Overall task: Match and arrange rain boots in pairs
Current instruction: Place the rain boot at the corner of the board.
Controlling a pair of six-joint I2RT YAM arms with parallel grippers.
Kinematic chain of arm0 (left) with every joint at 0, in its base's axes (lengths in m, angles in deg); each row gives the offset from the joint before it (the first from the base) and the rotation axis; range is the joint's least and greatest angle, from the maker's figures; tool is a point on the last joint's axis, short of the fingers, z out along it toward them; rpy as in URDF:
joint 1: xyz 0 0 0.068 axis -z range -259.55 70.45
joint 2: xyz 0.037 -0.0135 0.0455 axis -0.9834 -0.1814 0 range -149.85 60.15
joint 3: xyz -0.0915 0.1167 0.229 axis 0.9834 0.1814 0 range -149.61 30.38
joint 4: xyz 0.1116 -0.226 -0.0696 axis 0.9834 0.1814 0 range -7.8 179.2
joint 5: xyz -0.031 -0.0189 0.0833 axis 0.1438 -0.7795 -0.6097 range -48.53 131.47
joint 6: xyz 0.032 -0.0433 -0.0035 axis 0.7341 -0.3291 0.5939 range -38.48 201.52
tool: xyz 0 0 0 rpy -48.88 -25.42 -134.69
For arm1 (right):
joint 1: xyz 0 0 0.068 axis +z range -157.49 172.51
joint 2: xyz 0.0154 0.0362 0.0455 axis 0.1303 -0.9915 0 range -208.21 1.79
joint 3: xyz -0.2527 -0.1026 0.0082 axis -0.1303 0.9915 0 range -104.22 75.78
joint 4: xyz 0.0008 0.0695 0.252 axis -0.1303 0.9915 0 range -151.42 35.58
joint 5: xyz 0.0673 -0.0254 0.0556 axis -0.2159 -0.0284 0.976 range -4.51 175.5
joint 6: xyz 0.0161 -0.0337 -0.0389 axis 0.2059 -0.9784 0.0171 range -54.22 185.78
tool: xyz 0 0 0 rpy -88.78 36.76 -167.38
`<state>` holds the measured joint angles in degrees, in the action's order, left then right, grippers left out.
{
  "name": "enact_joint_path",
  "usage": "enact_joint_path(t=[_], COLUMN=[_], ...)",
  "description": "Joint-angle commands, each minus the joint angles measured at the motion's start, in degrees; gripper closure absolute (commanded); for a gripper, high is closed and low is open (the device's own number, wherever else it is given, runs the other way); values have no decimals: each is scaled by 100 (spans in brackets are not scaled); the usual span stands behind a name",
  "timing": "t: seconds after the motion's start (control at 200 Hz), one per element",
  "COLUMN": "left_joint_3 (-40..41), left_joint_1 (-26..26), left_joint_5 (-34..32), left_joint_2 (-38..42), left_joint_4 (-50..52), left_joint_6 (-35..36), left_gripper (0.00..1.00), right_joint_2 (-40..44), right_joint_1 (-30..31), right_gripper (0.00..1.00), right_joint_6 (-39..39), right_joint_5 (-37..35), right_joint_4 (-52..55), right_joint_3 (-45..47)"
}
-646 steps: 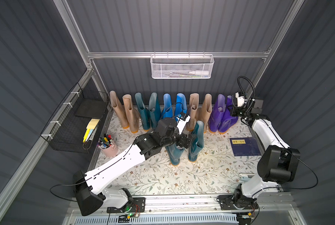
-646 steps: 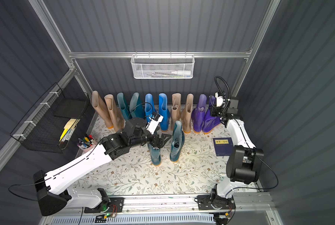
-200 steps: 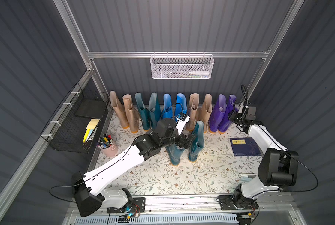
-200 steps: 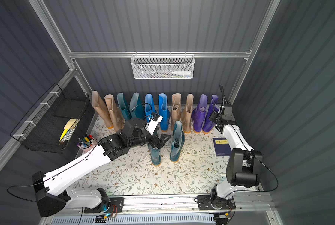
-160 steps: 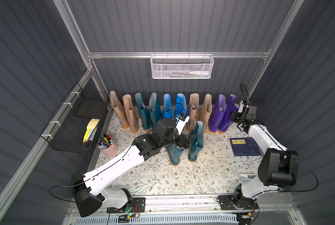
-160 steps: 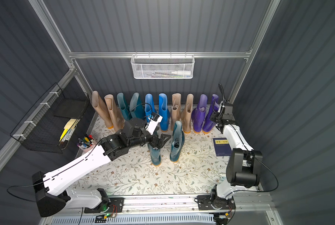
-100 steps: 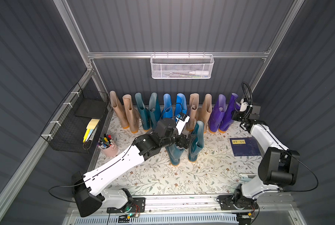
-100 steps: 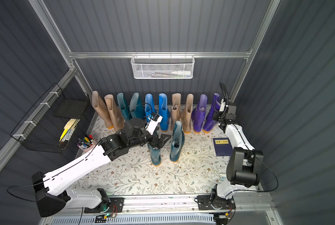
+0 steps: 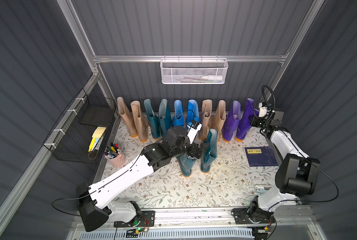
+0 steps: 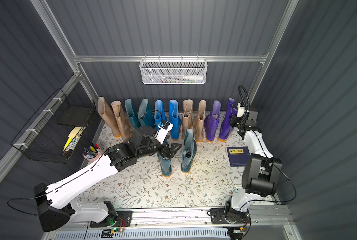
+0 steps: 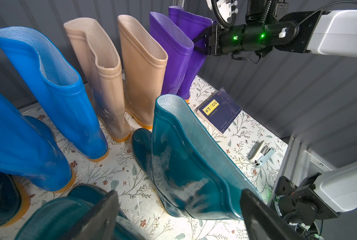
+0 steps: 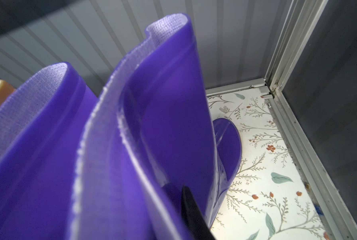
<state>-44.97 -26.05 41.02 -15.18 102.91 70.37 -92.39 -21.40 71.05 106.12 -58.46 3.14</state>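
Twelve tall glossy rubber rain boots [image 9: 139, 124] with orange-tan soles are standing on the floral tabletop [image 9: 225, 187]. Both top views are showing the back row: a beige pair [image 9: 124, 116], a dark teal pair [image 9: 152, 120], a bright blue pair [image 9: 193, 110], a second beige pair [image 9: 220, 118] and a purple pair [image 9: 230, 122]. Two more dark teal boots [image 9: 211, 149] are standing just in front. The left hand [image 9: 199, 150] is hovering over those two, spread wide and gripping nothing. Only the left wrist view is showing its fingers [image 11: 103, 214] with one front shaft between them. That view is also showing the right hand [image 11: 200, 42] pinching the far-right purple boot [image 9: 244, 122] by its rim. The right wrist view is showing just one black finger [image 12: 192, 209] against that shaft.
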Motion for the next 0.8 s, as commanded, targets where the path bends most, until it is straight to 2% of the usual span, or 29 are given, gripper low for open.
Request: enact_joint_path(t=[0.0, 0.045, 0.105, 0.195, 0.315, 0.345, 0.795], left_joint_3=[16, 7, 3, -9, -52, -54, -61], left_joint_1=[23, 24, 25, 29, 22, 25, 26], left_joint_5=[-44, -35, -34, -32, -9, 0, 36], left_joint_2=[109, 93, 96, 99, 60, 62, 54], left_joint_4=[7, 27, 36, 28, 29, 37, 26], left_joint_6=[-14, -11, -2, 8, 8, 8, 17], left_gripper=[6, 6, 7, 7, 6, 6, 6], right_joint_2=[218, 256, 300, 351, 431, 463, 703], right_joint_1=[-19, -16, -18, -20, -16, -17, 53], right_gripper=[73, 70, 60, 46, 32, 30, 12], right_joint_6=[-4, -6, 76, 172, 370, 420, 861], right_joint_5=[-180, -421, -575, -431, -313, -61, 43], right_joint_4=[-71, -76, -36, 37, 82, 90, 637], right_joint_3=[207, 265, 292, 264, 201, 185, -381])
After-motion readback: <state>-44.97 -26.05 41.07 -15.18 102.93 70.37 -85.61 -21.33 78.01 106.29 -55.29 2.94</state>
